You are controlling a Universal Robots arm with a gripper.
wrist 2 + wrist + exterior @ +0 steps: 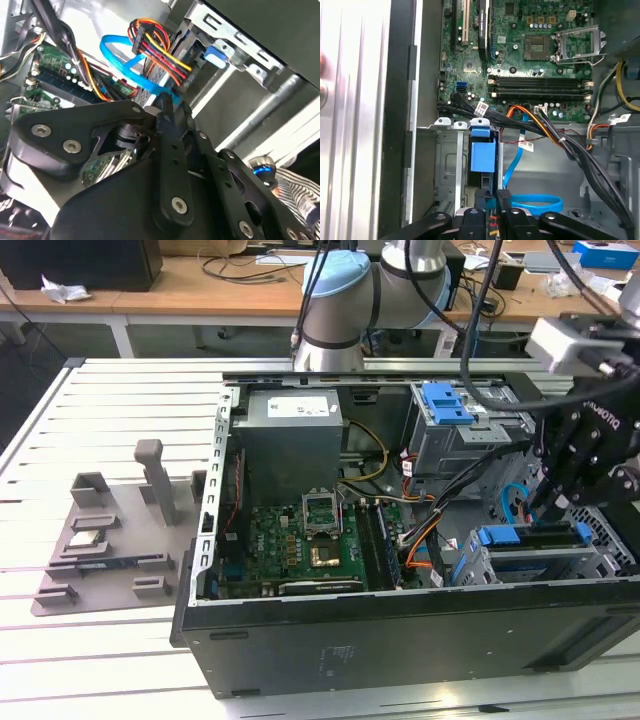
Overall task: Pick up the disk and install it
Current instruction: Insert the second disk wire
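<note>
My arm reaches down from above into the open computer case at the exterior view's right, wrist tilted over the metal drive cage. My gripper hangs just above the disk, whose blue carrier sits in that cage beside the motherboard. My fingers stand close together; whether they clamp anything, I cannot tell.

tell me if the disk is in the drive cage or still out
In. The silver hard drive in its blue plastic carrier sits slotted in the grey metal drive cage, with the black end effector right at its edge.
</note>
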